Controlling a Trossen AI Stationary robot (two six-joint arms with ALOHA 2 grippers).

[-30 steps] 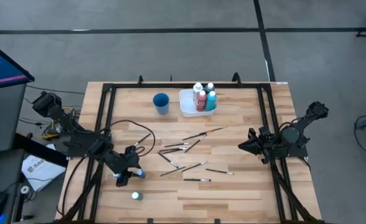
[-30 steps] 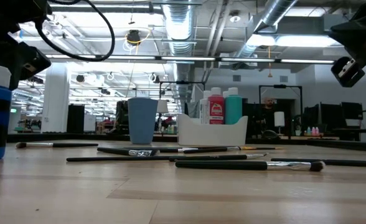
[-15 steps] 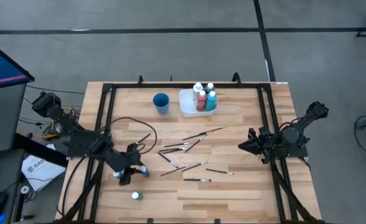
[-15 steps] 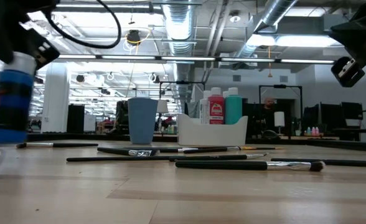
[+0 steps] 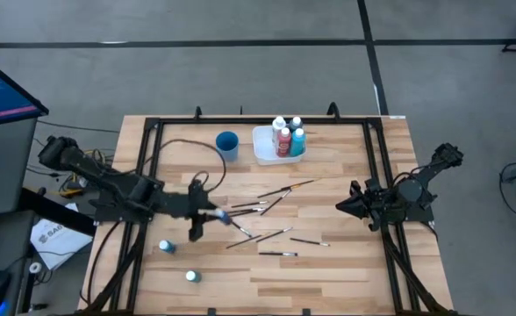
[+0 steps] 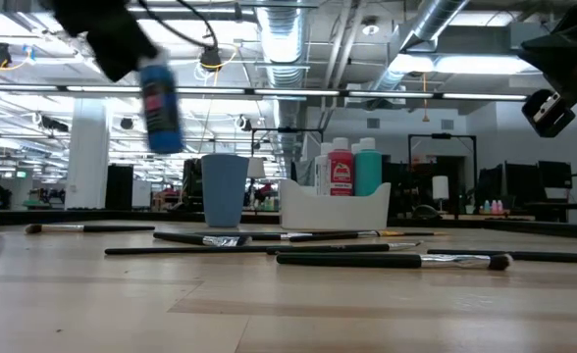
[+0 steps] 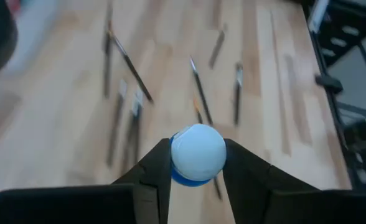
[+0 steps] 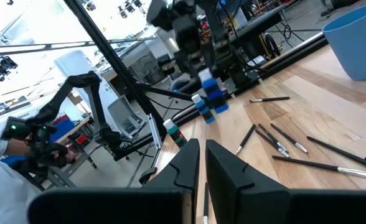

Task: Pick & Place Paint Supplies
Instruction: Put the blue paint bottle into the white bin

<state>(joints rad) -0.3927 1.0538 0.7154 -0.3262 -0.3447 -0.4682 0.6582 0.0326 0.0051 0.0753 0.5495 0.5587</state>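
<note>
Since the earlier frame, the left gripper (image 5: 207, 213) has carried the blue paint bottle (image 6: 160, 90) off the near-left table area and up over the scattered paintbrushes (image 5: 262, 207). Its jaws pinch the bottle just below the white cap (image 7: 198, 152), one finger on each side. The bottle hangs clear of the table (image 5: 346, 263), well above the brushes in the low view.

Step in hand, as judged: transport to the white tray (image 5: 265, 151), where four bottles (image 5: 286, 138) already stand. Keep the grip firm and the travel height above the blue cup (image 5: 227, 145). Approach the tray over its free end and lower only when the bottle base is over bare tray floor.

Bottle long axis: near vertical, tilted slightly, cap uppermost. Bring it upright before release.

Two more bottles stand on the table near the left front: one at (image 5: 164, 247), one at (image 5: 190, 276).

The right gripper (image 5: 344, 207) waits over the table's right side, jaws pressed together, holding nothing.
</note>
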